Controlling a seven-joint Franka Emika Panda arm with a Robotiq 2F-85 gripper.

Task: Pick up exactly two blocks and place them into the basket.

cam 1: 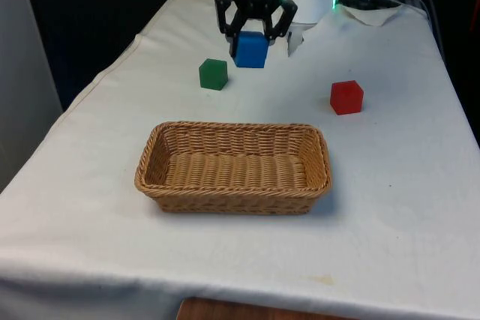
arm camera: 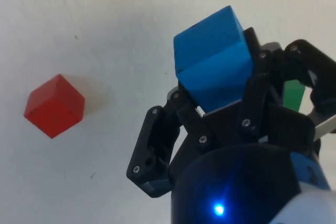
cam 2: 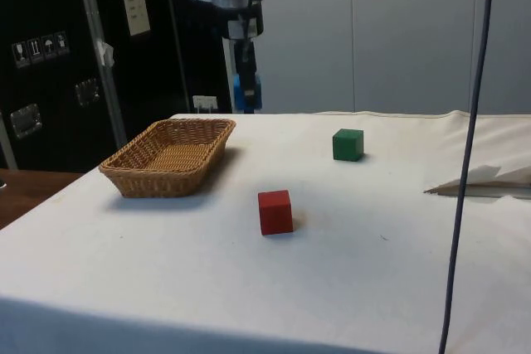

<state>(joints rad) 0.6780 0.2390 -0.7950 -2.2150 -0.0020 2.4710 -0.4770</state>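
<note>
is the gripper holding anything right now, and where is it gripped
Yes: the black two-finger gripper holds the blue cube-shaped block, its fingers pressing two opposite side faces, lifted clear of the white tablecloth.

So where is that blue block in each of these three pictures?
Front view: the blue block hangs in the pincer above the far end of the table, just to the front view's right of the green block.
Side view: it is above the table, beyond the basket.
Wrist view: it sits between the fingers.
Shared landmark: the red block.
</note>
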